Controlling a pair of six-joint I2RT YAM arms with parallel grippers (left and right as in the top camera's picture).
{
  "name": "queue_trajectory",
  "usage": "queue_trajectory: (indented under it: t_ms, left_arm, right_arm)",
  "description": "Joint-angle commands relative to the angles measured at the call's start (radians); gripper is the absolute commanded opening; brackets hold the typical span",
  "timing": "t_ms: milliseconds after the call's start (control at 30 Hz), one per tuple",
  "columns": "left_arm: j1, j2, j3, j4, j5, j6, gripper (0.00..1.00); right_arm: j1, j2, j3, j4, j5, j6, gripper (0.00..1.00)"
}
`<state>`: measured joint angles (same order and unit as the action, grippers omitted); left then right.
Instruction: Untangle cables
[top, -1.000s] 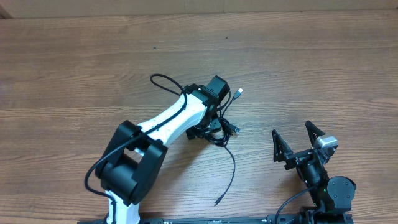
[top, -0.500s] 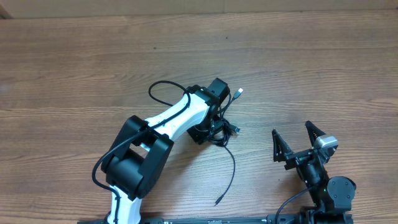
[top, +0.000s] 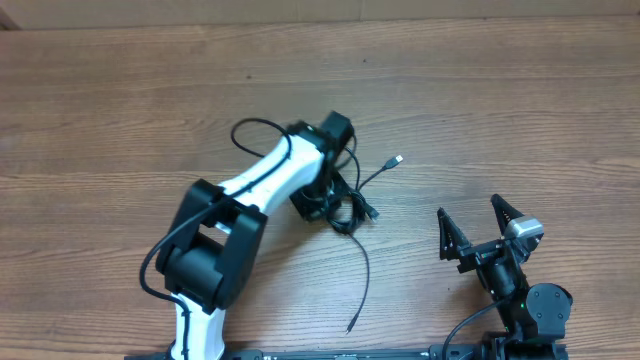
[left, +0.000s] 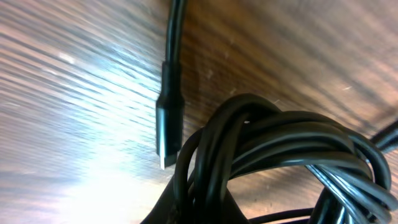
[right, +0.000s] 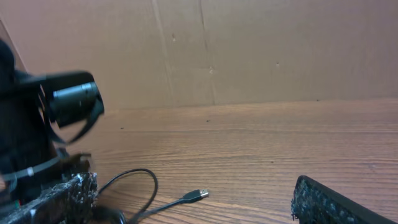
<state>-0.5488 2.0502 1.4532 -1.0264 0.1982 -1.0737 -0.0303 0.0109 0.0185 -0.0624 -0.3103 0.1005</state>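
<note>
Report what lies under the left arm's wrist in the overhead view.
A tangled cable bundle pokes out from beneath it onto the wooden table. The jaws, and the part of the bundle directly below the wrist, are covered by the left arm.

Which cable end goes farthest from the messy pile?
The tip of the long lone tail, at the bottom of the overhead view. The silver plug and the black plug lie much closer to the pile.

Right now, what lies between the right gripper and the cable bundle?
Only bare table, in the overhead view, between right gripper and cable bundle.
</note>
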Motion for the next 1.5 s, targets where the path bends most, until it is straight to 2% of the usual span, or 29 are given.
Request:
queue_trajectory:
  t_ms: [0,133,367,600,933,1000,1100,1167,1200,1267,1333,1467]
  left_arm:
    - [0.046,-0.051,0.106,-0.068,0.015,0.172,0.04]
    - [0.068,-0.132,0.172,-0.135,0.012,0.310,0.04]
    - [0.063,-0.320,0.187,-0.156,-0.046,0.559,0.04]
    - [0.057,-0.406,0.187,-0.253,-0.146,0.576,0.04]
    - [0.057,-0.408,0.187,-0.394,-0.172,0.582,0.04]
    - [0.057,-0.408,0.186,-0.398,-0.190,0.592,0.04]
    - [0.057,-0.407,0.186,-0.372,-0.192,0.639,0.04]
    - [0.057,-0.407,0.186,-0.348,-0.192,0.666,0.04]
    - [0.056,-0.407,0.186,-0.326,-0.191,0.691,0.04]
    - [0.056,-0.407,0.186,-0.307,-0.190,0.719,0.04]
    - [0.056,-0.406,0.186,-0.290,-0.173,0.769,0.04]
    - [0.056,-0.403,0.185,-0.270,-0.091,0.900,0.04]
  right_arm:
    - [0.004,-0.008,-0.011,0.005,0.003,-0.008,1.00]
    - [0.004,-0.008,-0.011,0.005,0.003,-0.008,1.00]
    - [0.004,-0.008,-0.011,0.005,0.003,-0.008,1.00]
    - [0.004,-0.008,-0.011,0.005,0.003,-0.008,1.00]
    - [0.004,-0.008,-0.011,0.013,-0.002,0.004,1.00]
    - [0.004,-0.008,-0.011,0.006,-0.057,0.073,1.00]
    - [0.004,-0.008,-0.011,0.008,-0.194,0.287,1.00]
    - [0.004,-0.008,-0.011,0.007,-0.327,0.440,1.00]
    - [0.004,-0.008,-0.011,0.005,-0.453,0.544,1.00]
    - [0.004,-0.008,-0.011,0.003,-0.573,0.637,1.00]
    - [0.004,-0.008,-0.011,0.003,-0.709,0.739,1.00]
    - [0.004,-0.008,-0.011,0.004,-0.845,0.971,1.00]
